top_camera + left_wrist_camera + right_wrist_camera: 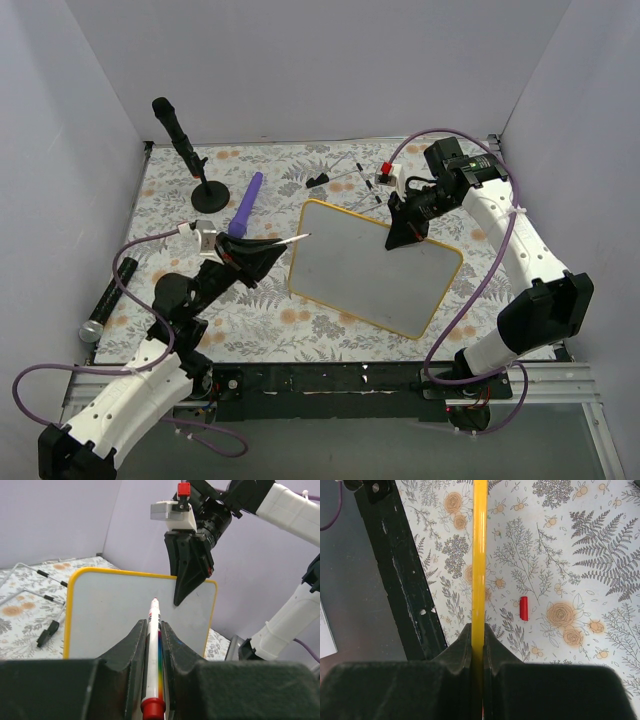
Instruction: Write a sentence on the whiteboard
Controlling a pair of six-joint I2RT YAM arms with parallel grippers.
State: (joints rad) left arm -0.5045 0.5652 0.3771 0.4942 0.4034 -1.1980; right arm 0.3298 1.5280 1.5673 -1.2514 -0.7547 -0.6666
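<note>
Floral tablecloth, grey walls: your whiteboard [375,268] is held up over mid-table, blank, with both arms at it.

Your right gripper [405,232] is clenched on the yellow rim [479,555] at the board's 1 o'clock edge; the right wrist view shows that rim pinched edge-on between the jaws. Your left gripper [268,248] grasps a marker [288,240], its tip pointed at the board's face, and no lettering shows. Judge the board light, stiff and slick-faced, so it will likely tilt or pivot under pen pressure. Hold it by the rim, as you do, and press lightly. A red cap [523,608] lies loose on the cloth, and a microphone stand [205,190] stands at 10 o'clock.
</note>
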